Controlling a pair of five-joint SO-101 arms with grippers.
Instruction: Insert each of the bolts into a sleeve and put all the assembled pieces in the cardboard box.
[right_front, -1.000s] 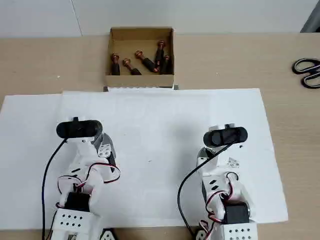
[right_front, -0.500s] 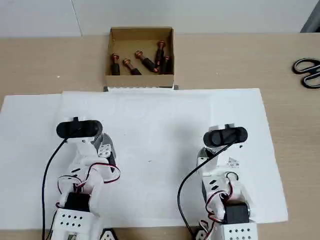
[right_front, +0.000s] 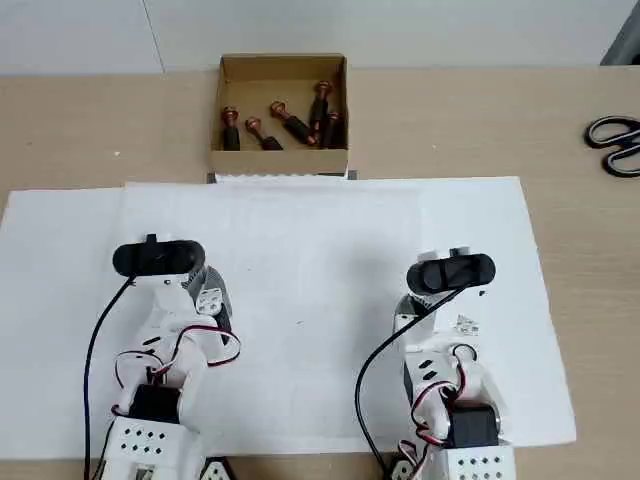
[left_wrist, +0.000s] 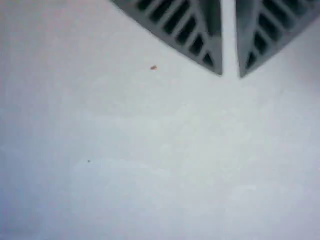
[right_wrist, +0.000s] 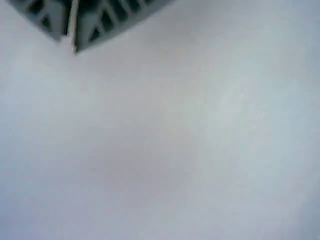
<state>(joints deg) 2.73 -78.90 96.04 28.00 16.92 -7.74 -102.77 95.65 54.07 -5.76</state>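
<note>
Nothing has moved in the last second: the pieces (right_front: 296, 127) lie in the box (right_front: 283, 160), just beyond the paper (right_front: 320, 260), and both arms stay folded near. The left gripper (left_wrist: 231, 74) and right gripper (right_wrist: 71, 44) are narrowed to slits, holding nothing, so the task looks finished.

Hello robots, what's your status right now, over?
Left gripper and right gripper closed, empty, over white paper. Assembled pieces lie in cardboard box. Scissors off to the side, nothing blocking.

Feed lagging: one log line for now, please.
brown cardboard box: copper bolts in black sleeves inside | left gripper: shut | right gripper: shut
</note>
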